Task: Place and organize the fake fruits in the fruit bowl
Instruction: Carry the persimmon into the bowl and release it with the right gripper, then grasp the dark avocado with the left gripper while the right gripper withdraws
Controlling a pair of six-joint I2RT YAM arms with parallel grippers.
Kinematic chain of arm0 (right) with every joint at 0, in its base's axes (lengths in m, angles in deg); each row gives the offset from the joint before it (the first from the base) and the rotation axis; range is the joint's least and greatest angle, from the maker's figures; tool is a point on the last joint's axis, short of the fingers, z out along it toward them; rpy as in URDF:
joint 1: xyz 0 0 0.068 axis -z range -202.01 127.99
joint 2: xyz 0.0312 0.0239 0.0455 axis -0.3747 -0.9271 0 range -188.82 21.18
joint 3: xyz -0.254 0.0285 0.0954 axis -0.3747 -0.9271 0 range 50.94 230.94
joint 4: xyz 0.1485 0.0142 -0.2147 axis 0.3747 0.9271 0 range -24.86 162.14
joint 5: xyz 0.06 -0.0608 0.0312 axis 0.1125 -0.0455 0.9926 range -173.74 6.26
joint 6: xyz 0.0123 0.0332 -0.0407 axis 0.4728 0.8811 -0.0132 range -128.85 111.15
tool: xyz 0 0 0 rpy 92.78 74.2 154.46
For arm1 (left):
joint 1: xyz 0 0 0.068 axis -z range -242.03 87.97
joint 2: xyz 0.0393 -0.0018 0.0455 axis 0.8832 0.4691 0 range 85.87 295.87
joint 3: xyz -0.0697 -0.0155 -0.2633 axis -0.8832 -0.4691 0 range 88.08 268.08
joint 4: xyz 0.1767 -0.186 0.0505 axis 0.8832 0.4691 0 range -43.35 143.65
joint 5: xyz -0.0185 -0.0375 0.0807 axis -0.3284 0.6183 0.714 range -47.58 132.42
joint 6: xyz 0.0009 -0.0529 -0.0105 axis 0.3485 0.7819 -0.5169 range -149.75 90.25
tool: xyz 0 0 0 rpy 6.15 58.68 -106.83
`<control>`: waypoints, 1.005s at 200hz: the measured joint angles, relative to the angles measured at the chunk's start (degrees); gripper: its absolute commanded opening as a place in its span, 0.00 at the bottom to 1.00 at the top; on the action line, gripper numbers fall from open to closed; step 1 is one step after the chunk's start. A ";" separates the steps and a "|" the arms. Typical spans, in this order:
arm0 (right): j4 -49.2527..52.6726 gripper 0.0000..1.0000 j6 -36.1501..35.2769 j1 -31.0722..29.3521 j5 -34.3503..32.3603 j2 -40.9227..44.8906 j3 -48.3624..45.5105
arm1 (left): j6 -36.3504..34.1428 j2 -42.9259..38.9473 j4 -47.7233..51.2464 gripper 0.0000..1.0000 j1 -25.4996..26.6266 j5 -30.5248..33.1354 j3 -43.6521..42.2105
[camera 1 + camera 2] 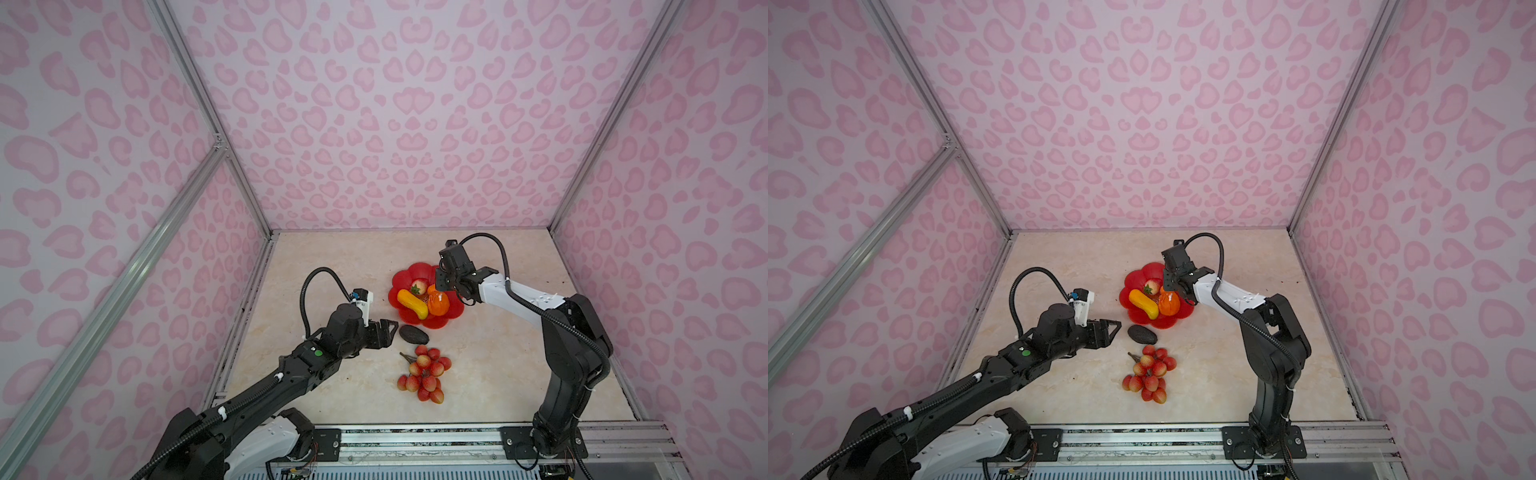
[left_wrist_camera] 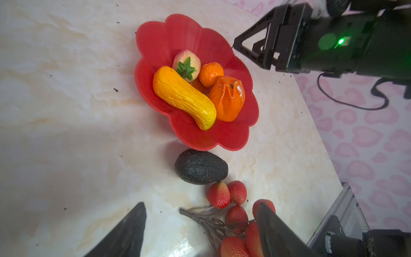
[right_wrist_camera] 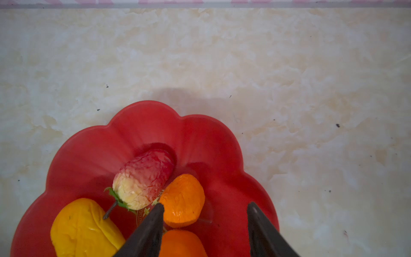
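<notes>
- Right wrist view: the right gripper (image 3: 206, 204) hangs over the fruit bowl (image 3: 89, 155) with its two dark fingers spread and nothing clamped between them
- One fingertip sits right at the edge of the small orange (image 3: 182, 200); the other stands clear of it, over bare red dish
- The small orange lies in the bowl, just beside the strawberry (image 3: 144, 178) and the larger orange (image 3: 180, 243)
- The strawberry lies on its side, green leaves pointing toward the yellow-orange elongated fruit (image 3: 82, 229), which is also in the bowl
- A sliver of the gold emblem (image 3: 144, 213) shows between the strawberry and the near fingertip
- In the left wrist view the left gripper (image 2: 201, 203) is released too, fingers wide apart and empty
- Ahead of it the dark oval fruit (image 2: 201, 166) rests on the marble-patterned table (image 2: 66, 111), outside the bowl and just beside its scalloped rim
- The bunch of red berries (image 2: 219, 194) lies on the table next to the dark oval, on the side away from the bowl, its brown stem reaching between the left fingers
- In both top views the dark oval lies between the bowl and the berries, with the left gripper's tips pointing at it from the left
- Whether the berries touch the dark oval cannot be told
</notes>
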 measured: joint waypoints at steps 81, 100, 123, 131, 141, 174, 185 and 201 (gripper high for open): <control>-3.28 0.98 0.24 1.55 0.13 25.66 -15.93 | -0.04 12.90 -1.29 0.76 6.56 -0.94 4.98; -3.78 0.98 0.68 1.51 0.07 30.71 -19.61 | 0.11 15.10 -1.22 0.76 6.88 -1.05 5.64; -3.85 0.98 1.07 1.64 -0.33 35.89 -22.97 | 0.13 17.70 -1.27 0.76 6.93 -0.87 6.82; -3.85 0.98 1.14 1.64 -0.39 37.13 -23.69 | 0.13 18.62 -1.27 0.76 6.97 -0.87 7.37; -3.69 0.98 1.51 1.75 -0.79 38.60 -24.46 | 0.11 19.96 -1.36 0.77 7.06 -0.90 8.17; -2.47 0.98 1.51 2.62 -1.46 42.07 -26.10 | 0.13 24.65 -1.79 0.76 7.34 -0.96 10.19; -2.03 0.98 1.51 2.95 -1.62 42.80 -26.34 | 0.15 26.18 -1.81 0.76 7.39 -1.07 10.67; -1.73 0.98 1.49 3.32 -1.64 43.58 -26.71 | 0.28 28.22 -1.84 0.76 7.48 -1.22 11.21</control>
